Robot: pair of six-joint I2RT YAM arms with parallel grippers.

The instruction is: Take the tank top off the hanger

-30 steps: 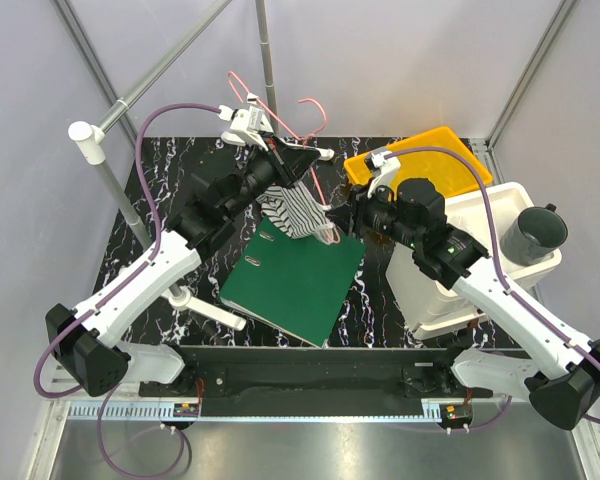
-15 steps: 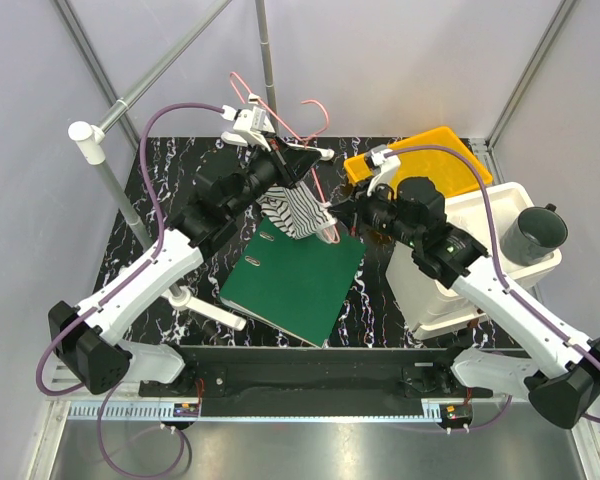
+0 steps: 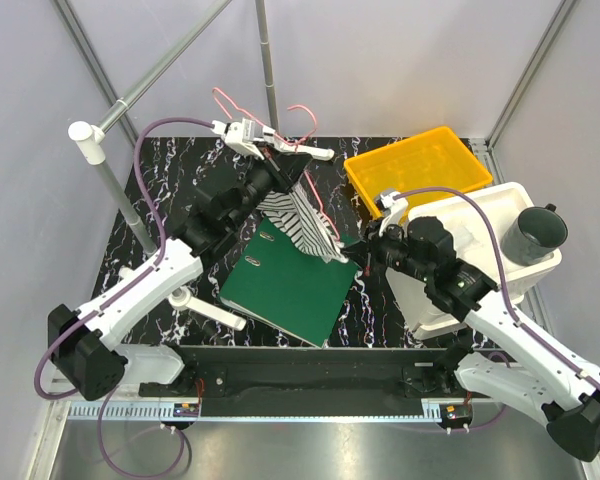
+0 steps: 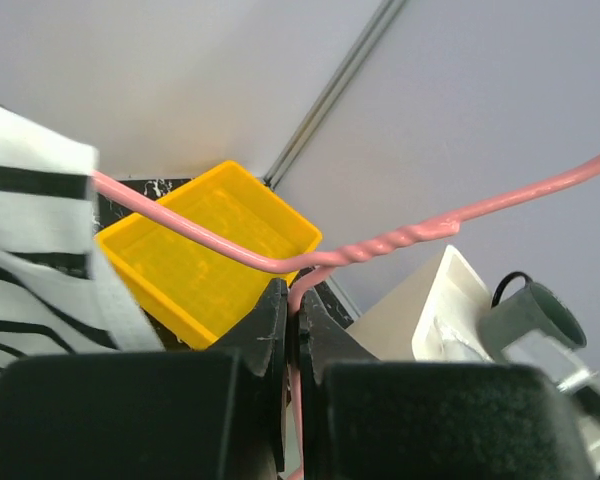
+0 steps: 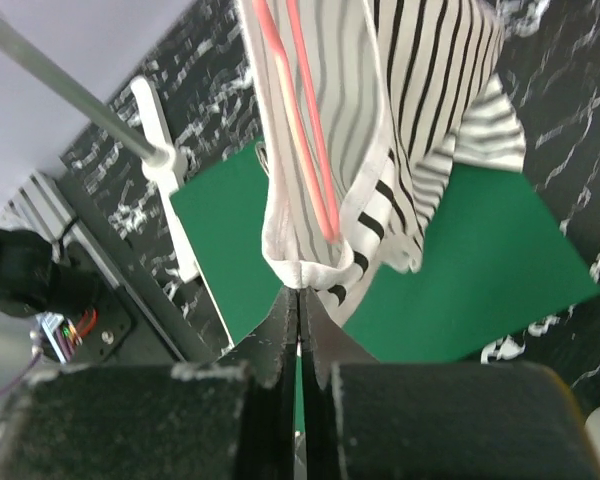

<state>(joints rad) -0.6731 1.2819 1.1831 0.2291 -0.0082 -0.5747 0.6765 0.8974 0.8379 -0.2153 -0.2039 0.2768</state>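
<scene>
left gripper [image 4: 292, 305] is clamping the hanger [image 4: 380, 244] at the far side. right gripper [image 5: 299, 296] is pinching the tank top [image 5: 430, 90] hem over the binder [image 5: 480, 270].

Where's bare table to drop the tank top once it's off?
Bare table at the far left, between the rail post and the left arm. A narrow strip between the green binder and the white bin. The binder's cover is mostly bare. Crowded: right side, yellow bin, white bin, grey cup; centre, under the tank top.
</scene>
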